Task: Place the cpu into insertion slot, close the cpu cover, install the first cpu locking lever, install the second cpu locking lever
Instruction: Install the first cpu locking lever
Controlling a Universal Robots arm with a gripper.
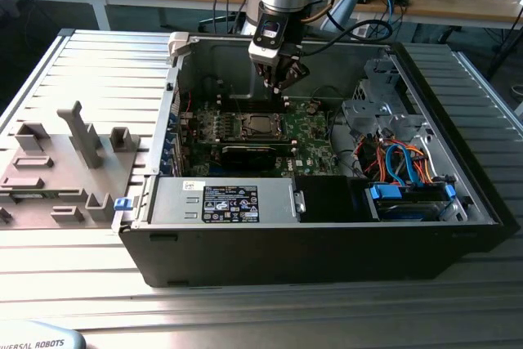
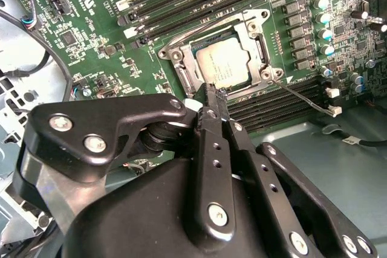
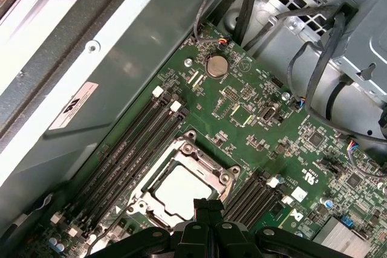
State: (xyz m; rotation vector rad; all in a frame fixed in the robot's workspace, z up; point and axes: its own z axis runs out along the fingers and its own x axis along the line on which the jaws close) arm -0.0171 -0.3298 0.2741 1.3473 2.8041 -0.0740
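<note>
Gripper (image 2: 214, 93) pinched together (empty) above cpu cover (image 2: 184, 70).

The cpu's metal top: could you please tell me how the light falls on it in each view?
In the first wrist view the cpu glares almost white, its top washed out; in the second wrist view it is an even grey with faint markings visible; in the exterior view it looks dull grey inside the computer case.

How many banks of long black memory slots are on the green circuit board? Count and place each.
2. One bank lies between the silvery-rimmed square socket and the grey case wall; the other lies across the socket, partly behind the black end effector.
</note>
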